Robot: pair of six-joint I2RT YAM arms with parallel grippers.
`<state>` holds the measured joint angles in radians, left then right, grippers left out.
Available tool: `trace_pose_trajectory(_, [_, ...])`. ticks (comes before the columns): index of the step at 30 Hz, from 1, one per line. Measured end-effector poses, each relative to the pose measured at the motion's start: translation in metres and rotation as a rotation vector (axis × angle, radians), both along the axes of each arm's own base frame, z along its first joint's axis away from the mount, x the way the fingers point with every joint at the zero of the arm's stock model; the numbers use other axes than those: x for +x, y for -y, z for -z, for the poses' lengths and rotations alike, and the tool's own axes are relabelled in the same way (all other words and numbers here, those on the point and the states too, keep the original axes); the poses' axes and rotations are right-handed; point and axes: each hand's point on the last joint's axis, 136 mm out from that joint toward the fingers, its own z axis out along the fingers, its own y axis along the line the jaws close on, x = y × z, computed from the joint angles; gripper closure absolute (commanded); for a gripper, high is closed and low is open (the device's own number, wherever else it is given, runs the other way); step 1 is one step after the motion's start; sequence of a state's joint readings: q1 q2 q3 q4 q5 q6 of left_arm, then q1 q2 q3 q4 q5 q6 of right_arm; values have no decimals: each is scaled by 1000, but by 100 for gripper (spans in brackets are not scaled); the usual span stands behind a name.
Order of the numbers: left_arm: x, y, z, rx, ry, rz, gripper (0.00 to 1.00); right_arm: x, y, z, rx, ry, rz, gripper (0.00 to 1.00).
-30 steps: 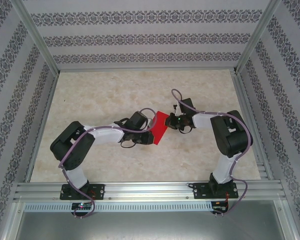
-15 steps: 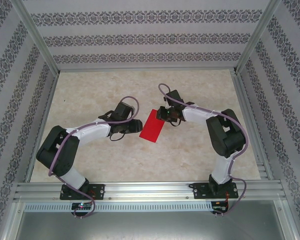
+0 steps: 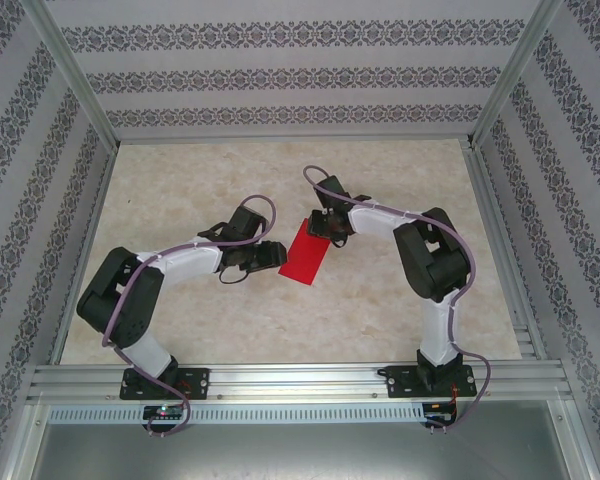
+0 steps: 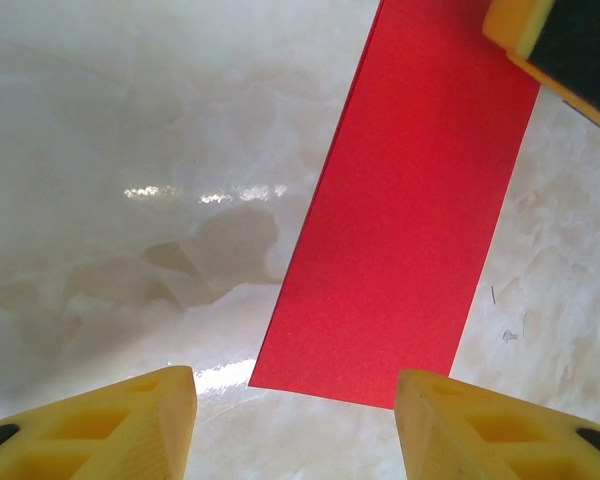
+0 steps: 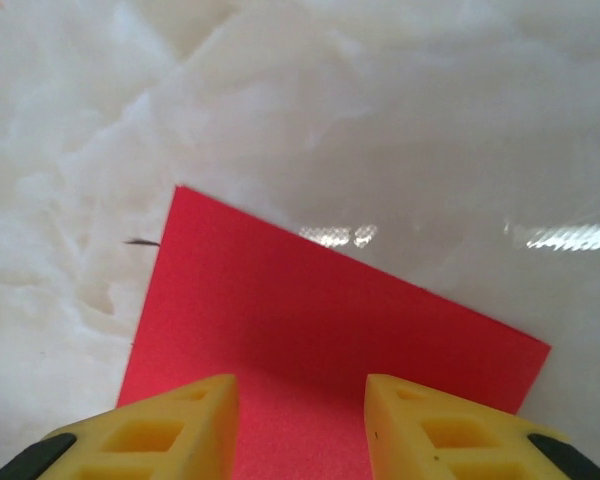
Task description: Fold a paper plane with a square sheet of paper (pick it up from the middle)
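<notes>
The red sheet of paper (image 3: 304, 252) lies flat on the table as a long rectangle about half as wide as it is long, not a pointed paper plane. My left gripper (image 3: 277, 256) is open just off its near-left short end, and the paper (image 4: 410, 220) lies ahead of the yellow fingertips (image 4: 140, 420) without touching them. My right gripper (image 3: 316, 226) is open low over the far end, its fingertips (image 5: 170, 425) hovering above the paper (image 5: 310, 310). One right finger (image 4: 565, 50) shows at the top right of the left wrist view.
The marble-patterned table (image 3: 200, 180) is bounded by patterned walls and an aluminium frame (image 3: 280, 380) at the near edge. Both arm bases (image 3: 160, 380) stand on that rail.
Both grippers have opened and let go of the paper, which went from held up between them to lying flat. The left gripper drew back left; the right moved left and farther.
</notes>
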<state>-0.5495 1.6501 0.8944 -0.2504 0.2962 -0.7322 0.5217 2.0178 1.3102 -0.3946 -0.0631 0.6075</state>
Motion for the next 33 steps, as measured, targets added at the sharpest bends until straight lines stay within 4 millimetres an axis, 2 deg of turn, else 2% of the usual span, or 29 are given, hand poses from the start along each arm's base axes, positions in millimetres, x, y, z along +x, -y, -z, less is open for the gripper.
trace_pose_trajectory(13, [-21, -1, 13, 4, -125, 24, 41, -12, -26, 0, 84, 30, -153, 64])
trace_pose_trajectory(22, [-29, 6, 14, -32, -163, 51, 38, -11, -23, 1, 179, 25, -144, 66])
trace_pose_trajectory(25, [-31, 6, 20, -26, -181, 54, 39, -10, -22, 1, 192, 21, -135, 67])
trace_pose_trajectory(33, [-34, 13, 20, -37, -192, 76, 40, -10, -21, 1, 210, 20, -127, 68])
